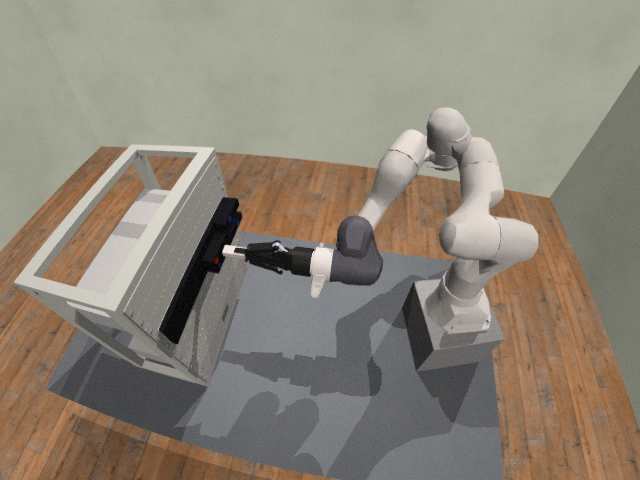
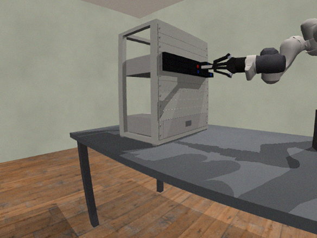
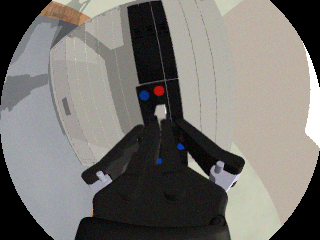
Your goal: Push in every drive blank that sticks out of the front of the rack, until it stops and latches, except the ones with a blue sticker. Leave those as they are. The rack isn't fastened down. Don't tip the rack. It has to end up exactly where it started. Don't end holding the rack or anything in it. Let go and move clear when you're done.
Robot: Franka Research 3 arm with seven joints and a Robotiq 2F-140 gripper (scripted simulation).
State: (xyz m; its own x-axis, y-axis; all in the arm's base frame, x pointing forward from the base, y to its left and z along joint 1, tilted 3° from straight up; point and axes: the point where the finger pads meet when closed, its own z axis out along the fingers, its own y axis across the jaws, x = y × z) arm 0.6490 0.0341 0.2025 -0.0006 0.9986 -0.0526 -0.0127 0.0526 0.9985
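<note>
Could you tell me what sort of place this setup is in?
Probably a bare test room or lab: plain green walls, a wooden plank floor, and a dark table carrying only an equipment rack and the robot's pedestal.

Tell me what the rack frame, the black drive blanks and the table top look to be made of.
Rack: probably light grey painted metal, given its thin square posts and screw-dotted panels. Drive blanks: matte black, plastic or coated metal; unclear which. Table top: smooth grey matte slab, material uncertain.
</note>
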